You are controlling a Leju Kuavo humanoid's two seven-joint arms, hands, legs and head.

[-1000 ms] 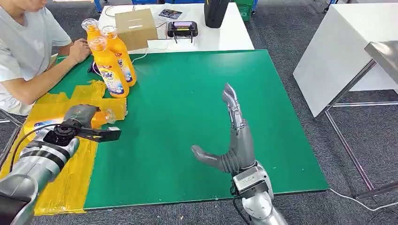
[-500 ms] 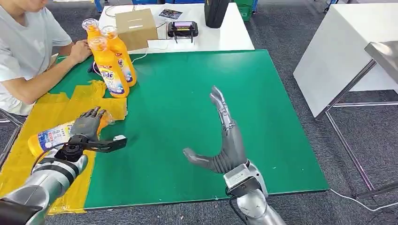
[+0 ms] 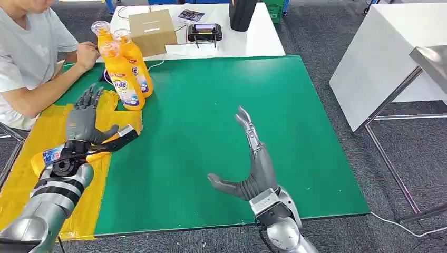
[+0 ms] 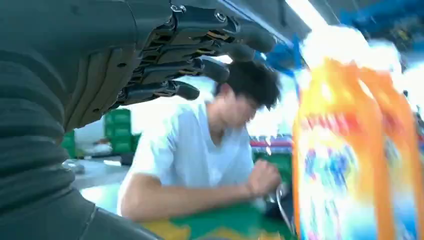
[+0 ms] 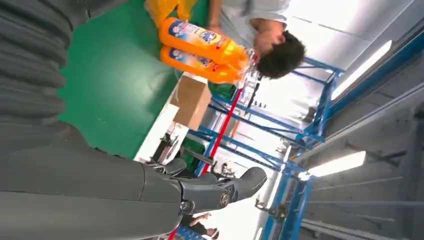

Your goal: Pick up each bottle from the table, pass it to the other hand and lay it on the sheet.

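Note:
Three orange bottles [image 3: 124,71] stand upright at the far left of the green mat [image 3: 211,105]; the same bottles [image 5: 200,46] show in the right wrist view and as a blur [image 4: 350,150] in the left wrist view. One more bottle [image 3: 48,156] lies on its side on the yellow sheet [image 3: 79,211], partly hidden by my left wrist. My left hand [image 3: 84,122] is raised above it, fingers spread and pointing away, holding nothing. My right hand [image 3: 252,161] hovers open over the middle of the mat, thumb out to the left.
A person [image 3: 26,58] sits at the table's left, a hand close to the standing bottles. Behind the mat a white table holds a cardboard box [image 3: 153,30], a handheld device [image 3: 204,32] and a black object [image 3: 242,13]. Another white table [image 3: 379,58] stands to the right.
My left hand let go of the bottle, which now lies on the yellow sheet, then lifted and opened with fingers up. My right hand drew back slightly toward me and left.

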